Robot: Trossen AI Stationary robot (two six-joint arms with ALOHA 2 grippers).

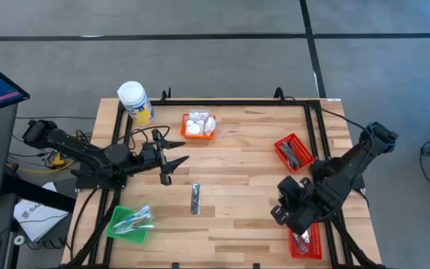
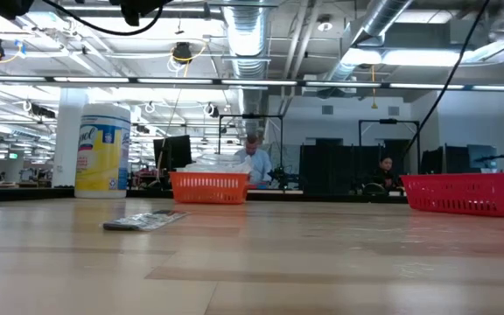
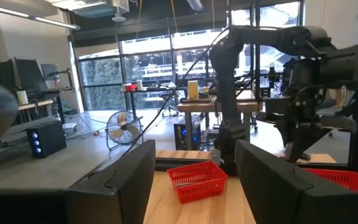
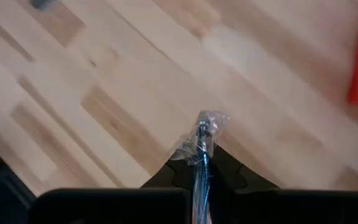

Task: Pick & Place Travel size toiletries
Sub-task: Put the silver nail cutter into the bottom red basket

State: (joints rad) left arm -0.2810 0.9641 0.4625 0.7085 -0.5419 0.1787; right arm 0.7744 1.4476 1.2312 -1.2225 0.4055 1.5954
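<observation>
Seen from above, the right end effector (image 1: 286, 211) hangs over the near right of the wooden table (image 1: 237, 149), its fingers pinched tight on a thin clear-wrapped stick (image 4: 202, 146) whose crinkled tip pokes out past them above bare boards. It sits just beside a red basket (image 1: 308, 239) at the near right edge, which holds a few more items. The left end effector (image 1: 176, 166) is on the left side of the table, fingers spread apart and holding nothing. A slim dark sachet (image 1: 195, 198) lies flat on the boards near the middle, apart from both arms. White lumpy packets (image 1: 199, 123) fill the orange basket (image 1: 186, 131) at the far side; a second red basket (image 1: 284, 146) to the right carries dark sachets, and the green basket (image 1: 116, 229) at the near left holds clear-wrapped pieces. A white-lidded jar (image 1: 134, 101) stands at the far left corner.
</observation>
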